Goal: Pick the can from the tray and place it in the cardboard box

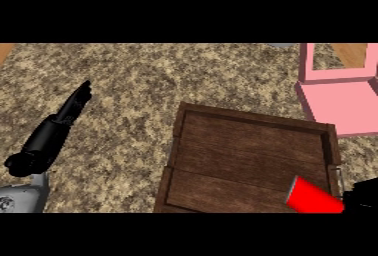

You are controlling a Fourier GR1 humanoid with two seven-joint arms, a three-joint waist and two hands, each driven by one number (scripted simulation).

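Light falls evenly and fairly bright across my counter (125,80), soft, as if from above. The tray (251,150) shows a darker band just inside its raised rim along the far and left sides. The can (314,197) is a flat, saturated red. My left hand (70,112) reads as plain black, almost a silhouette. The box (336,102) has paler and deeper pink faces.

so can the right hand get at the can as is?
It already has. The right hand shows at the view's lower right edge, holding the red can over the wooden tray's right rim; nothing sits between them.
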